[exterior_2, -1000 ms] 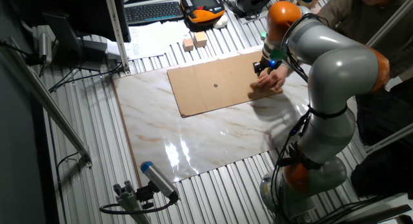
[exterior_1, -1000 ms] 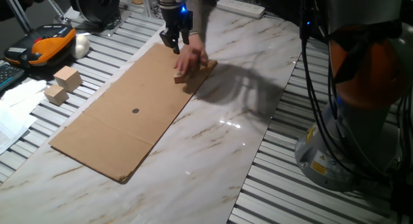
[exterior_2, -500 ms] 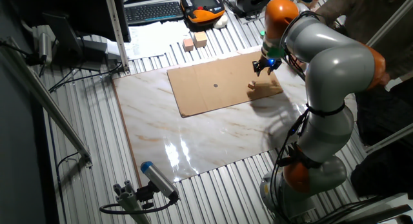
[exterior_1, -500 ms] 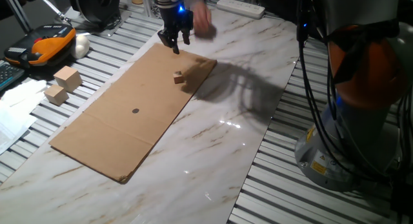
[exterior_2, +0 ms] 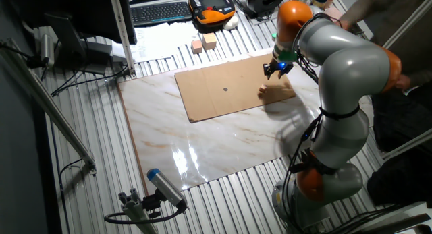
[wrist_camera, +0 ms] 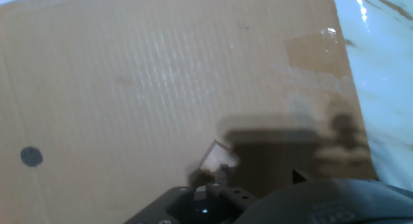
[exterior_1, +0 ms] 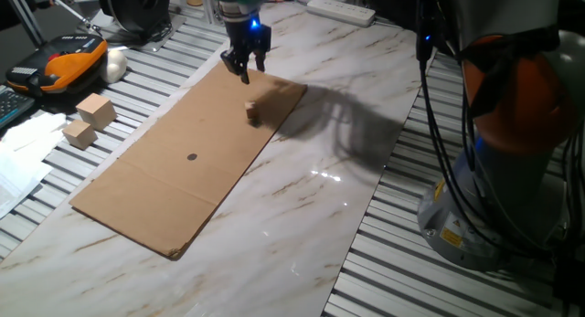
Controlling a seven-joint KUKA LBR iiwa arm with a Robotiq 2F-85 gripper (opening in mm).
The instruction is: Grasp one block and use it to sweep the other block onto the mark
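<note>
Gone now is the human hand that was over the other block (exterior_1: 252,112) a sec ago; block sits alone on the cardboard sheet (exterior_1: 155,175), near its far-right corner, well apart from the mark (exterior_1: 192,156). My gripper (exterior_1: 243,68) hovers just beyond it, holding nothing; jaw spread: can't tell. No sweeper block grasped yet, so that's prob next.

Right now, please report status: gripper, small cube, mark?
Gripper above the cardboard's far end, holding nothing visible. Tiny tan wooden cube on the brown cardboard sheet, apart from the dark round mark. Path between looks unobstructed.
</note>
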